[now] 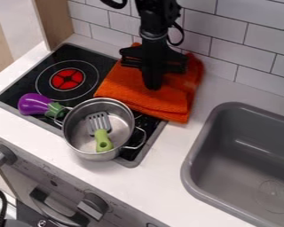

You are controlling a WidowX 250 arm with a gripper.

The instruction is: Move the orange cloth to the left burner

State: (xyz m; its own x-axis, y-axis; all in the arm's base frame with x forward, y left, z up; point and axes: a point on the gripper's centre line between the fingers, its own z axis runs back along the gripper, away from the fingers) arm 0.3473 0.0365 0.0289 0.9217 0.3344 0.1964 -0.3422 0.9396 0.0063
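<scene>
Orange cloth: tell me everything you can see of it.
The orange cloth looks like soft, textured fabric, folded into a thick, slightly rumpled pad with layered edges. It lies across the right part of the black stovetop and onto the white counter. The gripper is over its middle; contact is unclear. The metal pot overlaps its near edge in view; whether they touch, I can't tell.

Sink (234, 106) partly beyond right edge

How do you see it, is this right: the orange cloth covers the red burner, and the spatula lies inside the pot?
Not quite: the camera view shows the orange cloth beside the red burner, not over it. The spatula is inside the pot.
</scene>
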